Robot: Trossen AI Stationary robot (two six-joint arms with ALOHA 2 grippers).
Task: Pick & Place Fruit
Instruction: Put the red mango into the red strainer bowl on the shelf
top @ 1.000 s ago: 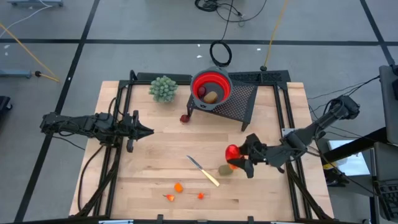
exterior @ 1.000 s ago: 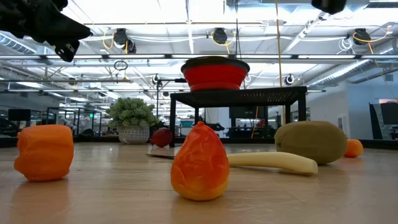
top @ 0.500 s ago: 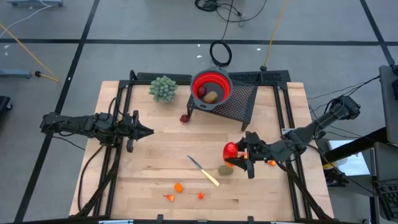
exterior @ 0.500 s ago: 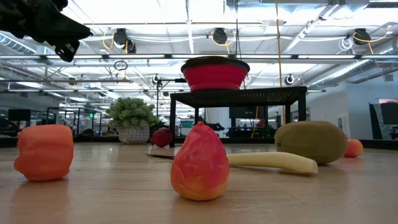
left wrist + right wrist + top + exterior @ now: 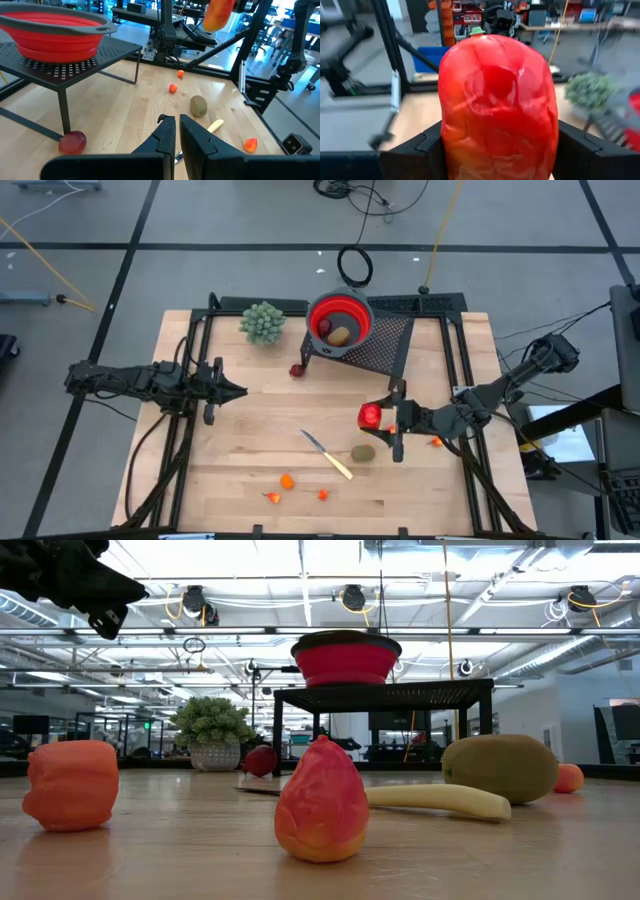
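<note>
My right gripper (image 5: 380,419) is shut on a longer orange-red fruit (image 5: 497,100), held above the table right of centre; the left wrist view shows this fruit (image 5: 218,12) high up. A brown kiwi (image 5: 363,453) lies on the table just below it. A dark red fruit (image 5: 297,370) lies near the stand, and tiny orange bits (image 5: 287,480) lie near the front edge. The red bowl (image 5: 339,320) sits on a black mesh stand (image 5: 385,340) with two fruits inside. My left gripper (image 5: 236,391) hovers shut at the table's left. My right gripper pinches the orange-red fruit by its two opposite sides (image 5: 447,135) between its two fingers (image 5: 422,150). The fingers come about level from the table's right side. The fruit is lifted clear of the table, sticking out past the fingertips.
A knife with a pale handle (image 5: 327,454) lies left of the kiwi. A green plant (image 5: 262,322) stands at the far left of the bowl. One orange bit (image 5: 437,442) lies under the right arm. Bare wood (image 5: 260,430) lies between the two grippers.
My right gripper has rolled about the line it points along, turning the orange-red fruit with it while still holding it clear of the table. The kiwi and an orange bit under the arm now show more fully.
</note>
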